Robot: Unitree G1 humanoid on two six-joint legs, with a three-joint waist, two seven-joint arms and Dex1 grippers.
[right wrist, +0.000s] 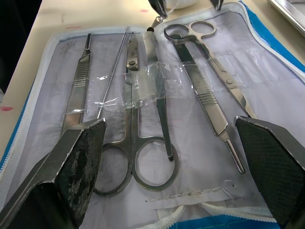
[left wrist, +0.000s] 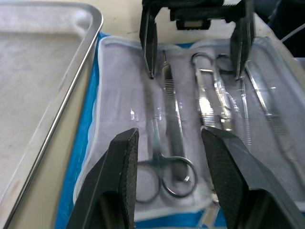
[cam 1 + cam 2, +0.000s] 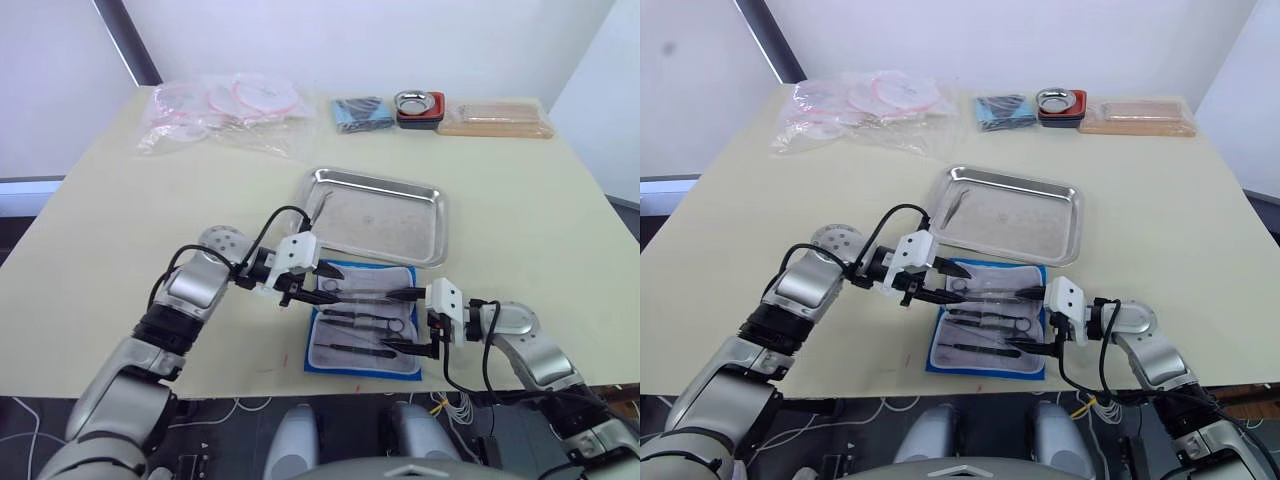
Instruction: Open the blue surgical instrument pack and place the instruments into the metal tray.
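Left eye view: blue surgical instrument pack (image 3: 362, 331) unfolded flat at near table edge, just in front of metal tray (image 3: 377, 216), pale lining up. Instruments (image 3: 360, 320) lying side by side on lining under clear straps: ring-handled scissors, forceps, straight handles. One slim tool (image 3: 313, 207) already inside tray at its left end. Left gripper (image 3: 322, 283) over pack's left end, fingers spread apart, nothing between them; ring handles directly below in left wrist view. Right gripper (image 3: 404, 322) over pack's right end, fingers wide apart, empty. Pouches (image 3: 225, 105), small bowl in red holder (image 3: 418, 105) along far edge.
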